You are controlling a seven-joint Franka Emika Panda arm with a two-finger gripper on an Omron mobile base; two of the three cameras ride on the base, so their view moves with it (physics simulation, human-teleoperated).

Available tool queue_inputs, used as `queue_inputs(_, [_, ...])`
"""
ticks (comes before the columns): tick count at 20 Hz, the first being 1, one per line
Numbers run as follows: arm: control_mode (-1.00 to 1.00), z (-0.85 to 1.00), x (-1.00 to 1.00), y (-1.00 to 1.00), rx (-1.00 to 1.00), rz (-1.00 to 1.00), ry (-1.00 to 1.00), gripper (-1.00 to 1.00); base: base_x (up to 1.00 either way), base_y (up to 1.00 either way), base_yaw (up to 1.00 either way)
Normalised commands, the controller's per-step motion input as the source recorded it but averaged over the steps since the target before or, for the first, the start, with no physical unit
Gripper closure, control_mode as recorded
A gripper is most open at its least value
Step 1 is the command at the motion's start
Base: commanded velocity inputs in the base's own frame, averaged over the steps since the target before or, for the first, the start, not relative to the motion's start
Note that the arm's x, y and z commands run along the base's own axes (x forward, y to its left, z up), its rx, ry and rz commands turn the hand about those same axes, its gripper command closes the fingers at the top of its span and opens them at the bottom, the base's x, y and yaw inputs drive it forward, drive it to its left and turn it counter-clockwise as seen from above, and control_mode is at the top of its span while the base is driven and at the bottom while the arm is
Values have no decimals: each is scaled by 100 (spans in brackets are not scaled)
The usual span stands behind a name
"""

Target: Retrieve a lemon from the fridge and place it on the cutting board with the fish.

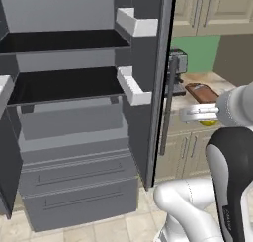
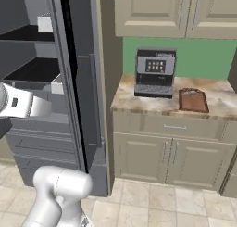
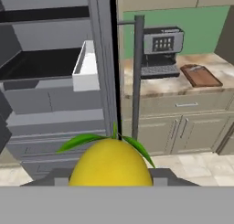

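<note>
Nearest, the arm's two-finger gripper (image 1: 205, 118) is partly closed around the small bright yellow lemon (image 3: 111, 164) with green leaves, clasped so it can travel clear of the tall dark grey fridge (image 1: 143, 78) (both doors hang open). Farther off, the flat reddish-brown wooden cutting board (image 3: 201, 75) waits on the marbled beige countertop (image 2: 139, 102) beside the coffee machine (image 2: 155, 72); the fish is too small to make out.

Even, shadowless rendered light; slightly soft

fridge (image 2: 69, 82) left of counter (image 2: 152, 103), cutting board (image 2: 192, 100) on counter
</note>
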Motion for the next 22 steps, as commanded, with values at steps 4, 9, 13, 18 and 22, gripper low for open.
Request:
queue_inputs(4, [100, 0, 0, 0, 0, 0, 0, 100, 0, -74, 0])
queue_inputs(9, [100, 0, 0, 0, 0, 0, 0, 100, 0, -80, 0])
queue_inputs(13, [100, 0, 0, 0, 0, 0, 0, 100, 12, -89, 0])
queue_inputs(18, [100, 0, 0, 0, 0, 0, 0, 100, 30, -87, 0])
queue_inputs(22, [100, 0, 0, 0, 0, 0, 0, 100, 39, -69, 1])
